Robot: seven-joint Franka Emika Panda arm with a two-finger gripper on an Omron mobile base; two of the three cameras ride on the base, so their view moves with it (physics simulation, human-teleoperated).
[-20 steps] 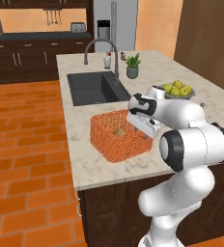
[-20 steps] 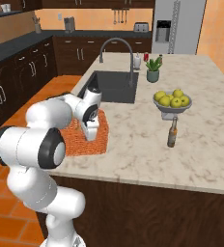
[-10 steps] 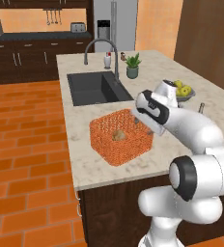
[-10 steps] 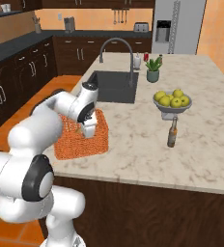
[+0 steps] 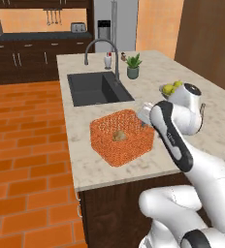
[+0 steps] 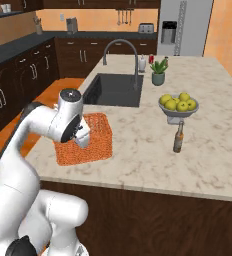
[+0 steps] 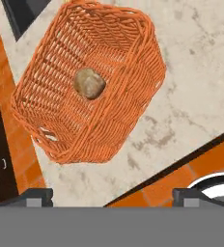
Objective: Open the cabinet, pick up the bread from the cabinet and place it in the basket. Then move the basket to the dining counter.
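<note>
The orange woven basket (image 5: 129,145) rests on the beige marble dining counter (image 5: 100,169), in front of the sink. The small tan bread (image 5: 118,136) lies inside it. My gripper (image 5: 144,117) hangs just above the basket's right rim, open and apart from it. From the hand view the basket (image 7: 114,120) and the bread (image 7: 89,83) lie below, and the fingertips (image 7: 34,195) stand wide with nothing between them. In the right base view my gripper (image 6: 83,138) covers part of the basket (image 6: 100,142). The cabinet is in view.
A dark sink (image 5: 97,87) with a curved faucet (image 5: 102,48) lies behind the basket. A potted plant (image 5: 133,65), a bowl of yellow-green fruits (image 6: 178,103) and a brown bottle (image 6: 178,137) stand on the counter. The counter's front edge (image 7: 172,159) runs close by.
The jaws have opened and let go of the basket's rim. The hand has lifted up and back from it, while the basket with the bread stays put.
</note>
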